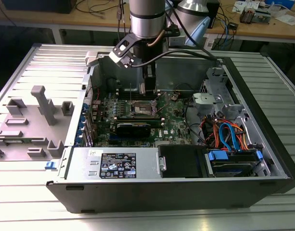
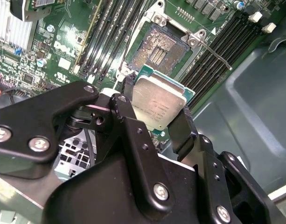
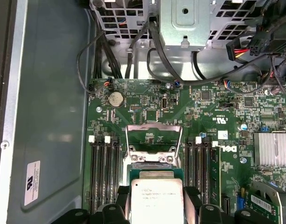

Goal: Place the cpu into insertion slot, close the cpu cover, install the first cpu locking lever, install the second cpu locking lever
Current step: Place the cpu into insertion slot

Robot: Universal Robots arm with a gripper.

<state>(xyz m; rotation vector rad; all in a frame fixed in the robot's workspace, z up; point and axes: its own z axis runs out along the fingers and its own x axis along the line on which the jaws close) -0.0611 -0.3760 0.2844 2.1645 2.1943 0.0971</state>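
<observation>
Inside the open computer case (image 1: pixel 185 192) on the counter, the motherboard (image 1: pixel 176 126) lies flat under the arm. The gripper (image 2: pixel 156 112) hangs over it, its fingers (image 2: pixel 180 128) pinching the cpu (image 2: pixel 157 103) by two opposite edges. The insertion slot (image 2: pixel 159 50) sits bare, its field of fine contacts exposed, and the cpu cover (image 3: pixel 154 135) stands raised to the right of it.

The cpu is held above the near edge of the slot, apart from it. Coming down tilted or off-centre would likely bend those contacts. A two-edge pinch might also let the cpu twist, or its right edge could catch the cover.

The cpu lies flat with its metal top up. It looks almost square, so no long axis stands out. In the first wrist view its edges run roughly parallel to the slot's.
</observation>
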